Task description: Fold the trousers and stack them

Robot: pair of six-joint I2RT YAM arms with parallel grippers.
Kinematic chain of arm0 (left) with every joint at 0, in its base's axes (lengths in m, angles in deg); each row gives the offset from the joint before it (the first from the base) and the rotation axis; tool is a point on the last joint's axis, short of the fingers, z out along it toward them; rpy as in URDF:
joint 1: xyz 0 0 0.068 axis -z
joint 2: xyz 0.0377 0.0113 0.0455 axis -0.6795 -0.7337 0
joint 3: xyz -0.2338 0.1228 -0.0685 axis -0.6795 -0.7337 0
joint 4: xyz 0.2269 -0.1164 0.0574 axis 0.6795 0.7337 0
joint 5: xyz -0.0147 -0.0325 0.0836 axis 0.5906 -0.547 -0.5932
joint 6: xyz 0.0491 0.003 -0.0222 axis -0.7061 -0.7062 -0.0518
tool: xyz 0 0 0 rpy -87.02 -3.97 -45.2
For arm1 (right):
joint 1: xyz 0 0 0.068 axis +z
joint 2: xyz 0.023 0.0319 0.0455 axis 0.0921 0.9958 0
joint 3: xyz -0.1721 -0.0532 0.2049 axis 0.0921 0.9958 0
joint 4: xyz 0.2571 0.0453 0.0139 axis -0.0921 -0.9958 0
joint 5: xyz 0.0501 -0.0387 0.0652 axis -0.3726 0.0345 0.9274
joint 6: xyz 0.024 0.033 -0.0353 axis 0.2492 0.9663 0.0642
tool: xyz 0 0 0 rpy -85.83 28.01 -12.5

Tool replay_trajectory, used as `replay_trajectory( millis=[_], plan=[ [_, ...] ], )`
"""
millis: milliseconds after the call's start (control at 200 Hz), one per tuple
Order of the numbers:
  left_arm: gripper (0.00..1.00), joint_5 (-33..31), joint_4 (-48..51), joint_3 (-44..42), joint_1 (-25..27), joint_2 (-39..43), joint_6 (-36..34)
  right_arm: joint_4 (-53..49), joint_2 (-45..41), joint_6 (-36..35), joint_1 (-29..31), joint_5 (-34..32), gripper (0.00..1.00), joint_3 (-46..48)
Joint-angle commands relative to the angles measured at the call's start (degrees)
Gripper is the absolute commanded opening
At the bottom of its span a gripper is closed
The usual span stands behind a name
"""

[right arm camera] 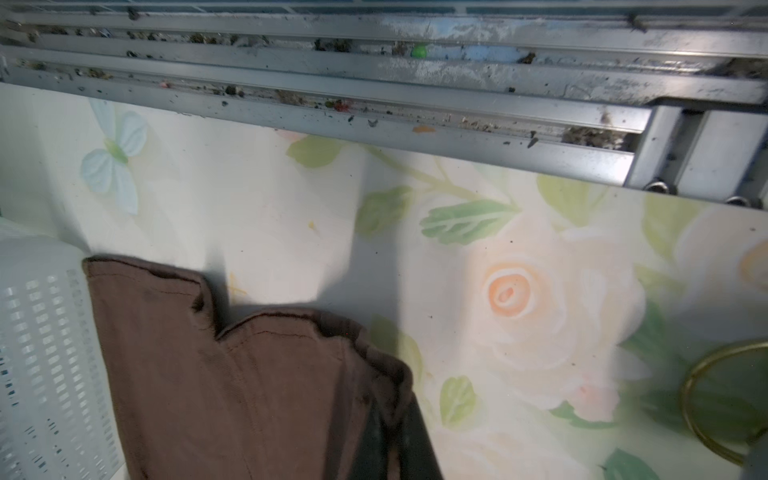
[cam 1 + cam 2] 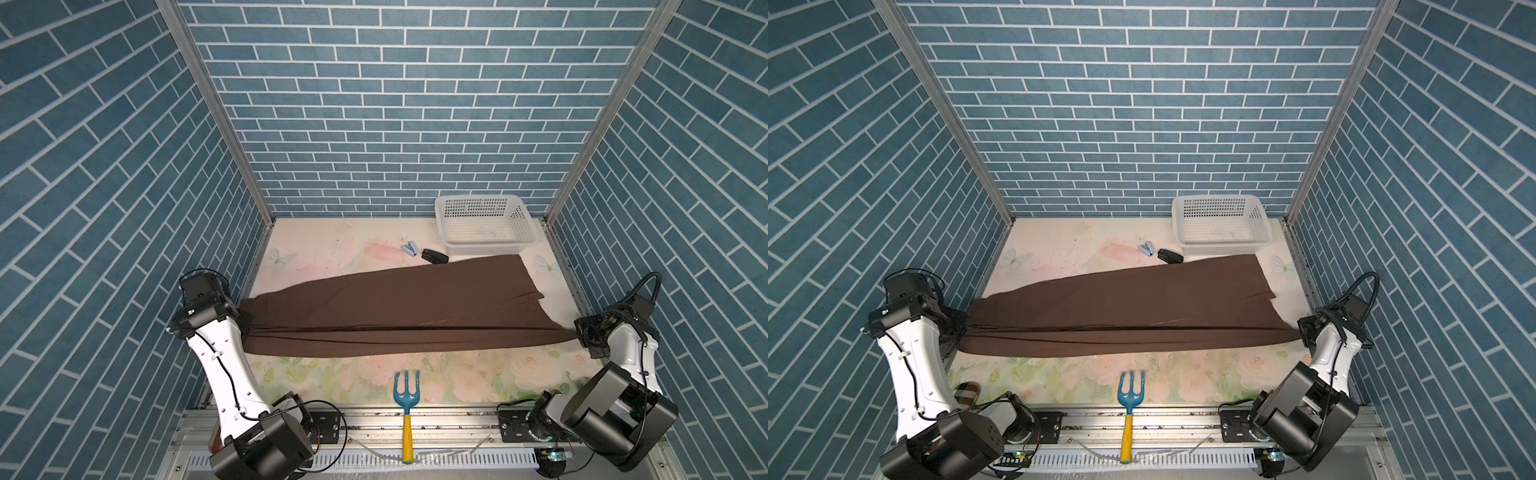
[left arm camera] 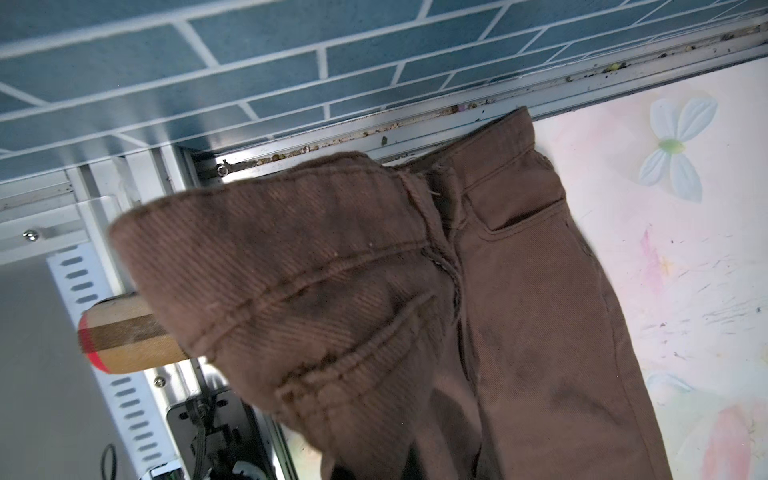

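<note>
The dark brown trousers point(image 2: 395, 307) point(image 2: 1121, 303) lie stretched across the floral table from left to right, their near edge pulled taut and lifted between my two grippers. At the left table edge my left gripper point(image 2: 248, 328) point(image 2: 963, 332) is shut on the waist end. In the left wrist view the waistband and pocket point(image 3: 519, 291) drape over the left gripper point(image 3: 376, 471) and hide most of it. By the right table edge my right gripper point(image 2: 578, 331) point(image 2: 1301, 330) is shut on a corner of the hem end. The right wrist view shows the hem point(image 1: 228, 395) bunched between the right gripper's point(image 1: 395, 453) dark fingers.
A white basket point(image 2: 478, 198) point(image 2: 1217, 197) point(image 1: 41, 353) stands at the back right, touching the trousers' far hem. A light blue stapler point(image 2: 409, 249) and a black one point(image 2: 434, 256) lie behind the trousers. A blue garden fork point(image 2: 407, 399) lies at the front edge. A striped object point(image 2: 967, 392) point(image 3: 124, 332) sits by the left arm's base.
</note>
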Motion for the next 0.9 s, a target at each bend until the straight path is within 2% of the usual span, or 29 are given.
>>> replay_trajectory(
  millis=[0, 170, 385, 895],
  plan=[
    [0.00, -7.3, -2.8, 3.7, -1.6, 0.0, -2.1, 5.5, -1.8, 4.5, -0.8, -6.8, 0.00, -4.8],
    [0.00, -6.9, -4.2, 4.0, -1.7, -1.8, -2.4, 8.6, -0.2, 7.1, 1.0, -5.6, 0.00, -9.9],
    [0.00, -5.7, -8.2, 3.9, -1.7, -5.3, -2.1, 7.1, 5.7, 2.2, 11.9, -16.3, 0.00, -19.6],
    [0.00, -4.9, -14.7, 5.3, -1.7, -13.0, -0.6, 11.0, 16.8, -2.1, 19.0, -24.2, 0.00, -28.4]
  ],
)
